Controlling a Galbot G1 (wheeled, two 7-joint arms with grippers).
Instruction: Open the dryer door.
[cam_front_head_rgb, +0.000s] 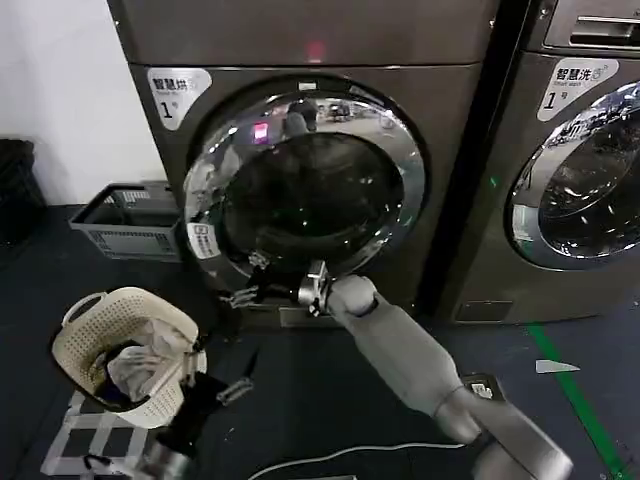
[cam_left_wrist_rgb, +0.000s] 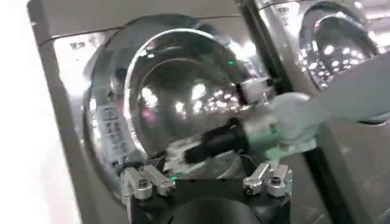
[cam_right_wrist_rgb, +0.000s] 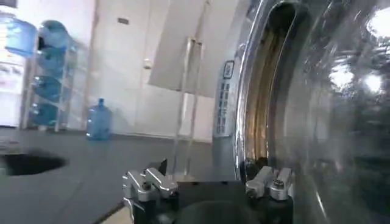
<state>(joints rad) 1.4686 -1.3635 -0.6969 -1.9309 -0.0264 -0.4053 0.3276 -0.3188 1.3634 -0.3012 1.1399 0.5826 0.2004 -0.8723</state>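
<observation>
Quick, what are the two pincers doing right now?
Left pincer: open, holding nothing, low beside the laundry basket.
Right pincer: open, at the dryer door lower rim.

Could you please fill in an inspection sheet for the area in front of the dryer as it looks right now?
Surface: dark floor, with a green tape line at the robot's right.
Job's things: dryer door on machine number 1, swung partly open from its left edge.
Clutter: white laundry basket holding clothes; grey crate against the wall.
Grippers: right gripper at the door's lower rim, fingers spread; left gripper low beside the basket, fingers apart.
Cables: white cable lying on the floor.
Surroundings: second machine to the right; water bottles on a rack.
</observation>
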